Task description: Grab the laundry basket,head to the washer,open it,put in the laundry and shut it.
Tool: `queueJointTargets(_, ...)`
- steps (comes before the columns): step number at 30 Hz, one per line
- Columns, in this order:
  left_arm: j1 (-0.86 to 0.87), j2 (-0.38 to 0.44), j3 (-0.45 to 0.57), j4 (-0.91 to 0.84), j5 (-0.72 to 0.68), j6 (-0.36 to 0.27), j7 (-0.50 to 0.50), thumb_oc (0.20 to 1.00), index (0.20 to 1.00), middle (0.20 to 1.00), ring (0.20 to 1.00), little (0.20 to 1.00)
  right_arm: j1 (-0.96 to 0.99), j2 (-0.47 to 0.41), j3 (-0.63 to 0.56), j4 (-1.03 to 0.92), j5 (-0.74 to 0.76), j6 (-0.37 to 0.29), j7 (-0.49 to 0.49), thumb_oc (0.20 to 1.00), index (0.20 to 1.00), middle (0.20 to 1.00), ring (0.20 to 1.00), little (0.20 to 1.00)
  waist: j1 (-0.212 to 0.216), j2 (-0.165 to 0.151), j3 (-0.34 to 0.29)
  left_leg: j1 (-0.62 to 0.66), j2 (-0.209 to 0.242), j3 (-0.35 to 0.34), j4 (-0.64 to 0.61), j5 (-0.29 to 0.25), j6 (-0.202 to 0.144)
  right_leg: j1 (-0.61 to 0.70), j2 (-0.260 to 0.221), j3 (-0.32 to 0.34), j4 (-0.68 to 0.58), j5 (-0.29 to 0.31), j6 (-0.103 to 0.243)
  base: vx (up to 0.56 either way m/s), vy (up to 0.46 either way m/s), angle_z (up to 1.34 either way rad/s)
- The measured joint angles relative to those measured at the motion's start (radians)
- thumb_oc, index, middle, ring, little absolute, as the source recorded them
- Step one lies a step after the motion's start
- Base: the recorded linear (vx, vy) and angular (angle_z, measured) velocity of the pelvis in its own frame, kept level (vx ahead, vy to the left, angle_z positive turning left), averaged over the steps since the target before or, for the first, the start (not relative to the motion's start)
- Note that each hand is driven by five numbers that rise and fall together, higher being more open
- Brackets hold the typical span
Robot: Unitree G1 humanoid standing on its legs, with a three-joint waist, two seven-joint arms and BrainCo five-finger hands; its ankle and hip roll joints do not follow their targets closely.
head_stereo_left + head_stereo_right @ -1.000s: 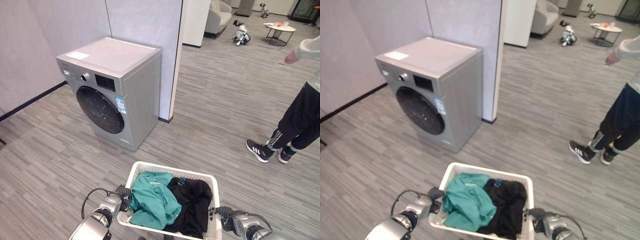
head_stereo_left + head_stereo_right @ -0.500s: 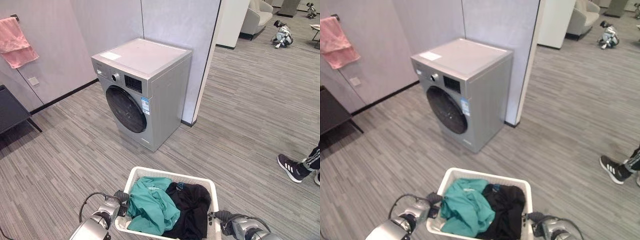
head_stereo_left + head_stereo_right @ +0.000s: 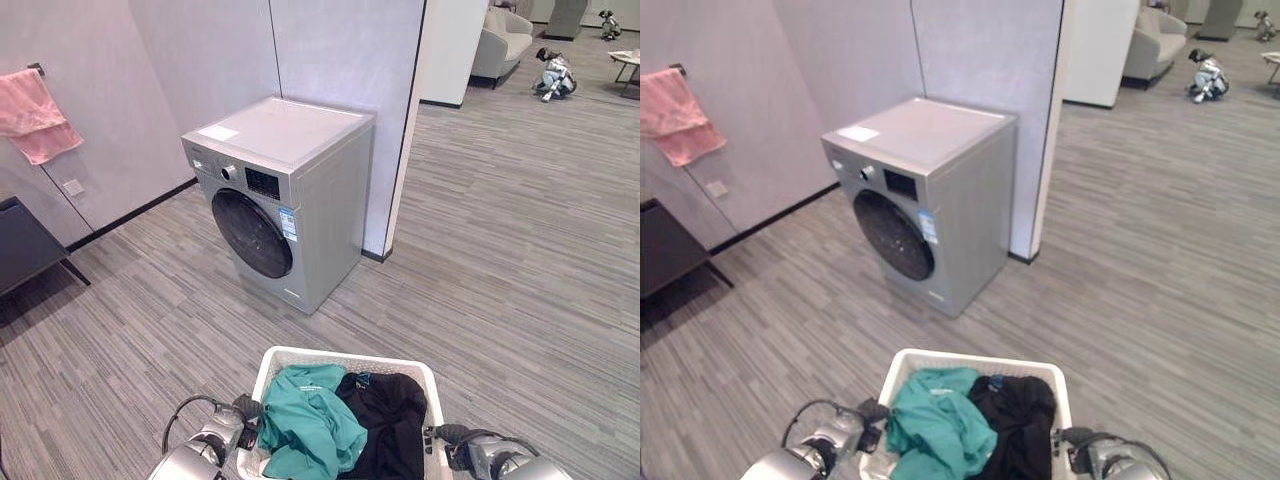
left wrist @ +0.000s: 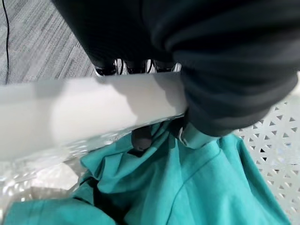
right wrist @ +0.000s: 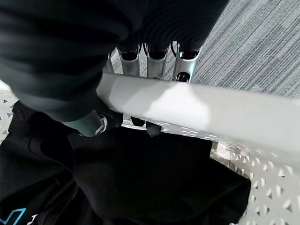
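Basket [image 3: 345, 357] of laundry carried ahead of the robot; left hand [image 4: 140, 138] and right hand [image 5: 154, 70] curled round opposite rims; washer [image 3: 275, 195], door shut, beyond the basket's far rim.

Soft, even indoor light fills the room, with only a faint shadow at the foot of the washer [image 3: 275, 195]. The washer's flat top carries a pale sheen. In the wrist views the basket rim [image 4: 89, 110] is blurred and glares white, shadow falling across it from the dark cover.
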Motion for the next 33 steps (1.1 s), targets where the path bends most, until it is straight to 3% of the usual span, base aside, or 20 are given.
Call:
queueJointTargets(5, -0.089, 0.017, -0.101, 0.008, 0.033, 0.069, -0.037, 0.2, 0.2, 0.2, 0.2, 0.2, -0.071, -0.003, 0.067, 0.0, 0.0, 0.052, 0.006, 0.2, 0.2, 0.2, 0.2, 0.2, -0.001, -0.009, -0.005, -0.023, 0.0, -0.009, 0.016, 0.0, -0.002, -0.011, 0.003, -0.001, 0.0, 0.002, -0.002, -0.01, -0.006, 0.03)
queueJointTargets(13, -0.205, 0.057, -0.132, 0.025, 0.042, 0.121, -0.092, 0.2, 0.2, 0.2, 0.2, 0.2, -0.271, -0.014, 0.169, -0.002, -0.013, 0.095, 0.016, 0.2, 0.2, 0.2, 0.2, 0.2, 0.01, -0.012, -0.005, -0.046, 0.0, -0.043, 0.032, 0.009, -0.015, -0.018, 0.004, -0.03, 0.0, 0.003, -0.01, -0.02, -0.016, 0.13)
queueJointTargets(25, -0.43, 0.118, -0.219, 0.027, -0.008, 0.139, -0.125, 0.2, 0.2, 0.2, 0.2, 0.2, -0.503, -0.045, 0.218, 0.005, -0.033, 0.107, 0.044, 0.2, 0.2, 0.2, 0.2, 0.2, 0.029, -0.035, 0.03, -0.078, 0.0, -0.102, 0.041, 0.025, -0.039, -0.026, 0.006, -0.093, 0.0, -0.007, -0.01, -0.02, -0.004, 0.15)
queueJointTargets(28, -0.495, 0.119, -0.234, 0.027, -0.027, 0.138, -0.123, 0.2, 0.2, 0.2, 0.2, 0.2, -0.55, -0.068, 0.242, 0.006, -0.031, 0.108, 0.053, 0.2, 0.2, 0.2, 0.2, 0.2, 0.028, -0.049, 0.088, -0.13, -0.024, -0.113, 0.124, 0.024, -0.044, -0.027, -0.006, -0.115, 0.0, -0.009, -0.009, -0.06, 0.041, 0.3)
queueJointTargets(29, -0.506, 0.12, -0.235, 0.027, -0.04, 0.138, -0.122, 0.2, 0.2, 0.2, 0.2, 0.2, -0.563, -0.073, 0.243, 0.008, -0.03, 0.108, 0.054, 0.2, 0.2, 0.2, 0.2, 0.2, 0.023, -0.051, 0.095, -0.159, -0.03, -0.107, 0.156, 0.022, -0.061, -0.034, -0.009, -0.126, 0.0, -0.01, -0.012, -0.1, 0.093, 0.53)
queueJointTargets(30, -0.527, 0.117, -0.244, 0.027, -0.047, 0.138, -0.122, 0.2, 0.2, 0.2, 0.2, 0.2, -0.589, -0.081, 0.243, 0.019, -0.03, 0.109, 0.057, 0.2, 0.2, 0.2, 0.2, 0.2, 0.023, -0.059, 0.114, -0.198, -0.04, -0.056, 0.202, 0.029, -0.075, -0.037, -0.017, -0.139, 0.0, -0.011, -0.013, -0.05, 0.129, 0.74)
queueJointTargets(31, -0.544, 0.114, -0.254, 0.026, -0.05, 0.138, -0.123, 0.2, 0.2, 0.2, 0.2, 0.2, -0.613, -0.1, 0.254, 0.023, -0.029, 0.111, 0.062, 0.2, 0.2, 0.2, 0.2, 0.2, 0.01, -0.067, 0.128, -0.222, -0.036, 0.063, 0.209, 0.041, -0.104, -0.038, -0.032, -0.156, 0.0, -0.01, -0.032, 0.09, 0.218, 0.9)
queueJointTargets(32, -0.561, 0.114, -0.258, 0.027, -0.052, 0.138, -0.126, 0.2, 0.2, 0.2, 0.2, 0.2, -0.636, -0.104, 0.264, 0.032, -0.029, 0.111, 0.076, 0.2, 0.2, 0.2, 0.2, 0.2, -0.006, -0.069, 0.138, -0.251, -0.023, 0.199, 0.238, 0.034, -0.089, -0.038, -0.039, -0.182, 0.0, -0.017, -0.038, 0.11, 0.183, 0.7)
queueJointTargets(33, -0.57, 0.118, -0.257, 0.028, -0.052, 0.138, -0.126, 0.2, 0.2, 0.2, 0.2, 0.2, -0.659, -0.095, 0.27, 0.051, -0.03, 0.115, 0.077, 0.2, 0.2, 0.2, 0.2, 0.2, -0.007, -0.067, 0.139, -0.258, -0.015, 0.253, 0.256, 0.015, -0.058, -0.042, -0.036, -0.183, 0.001, -0.018, -0.028, 0.21, 0.213, 0.17)
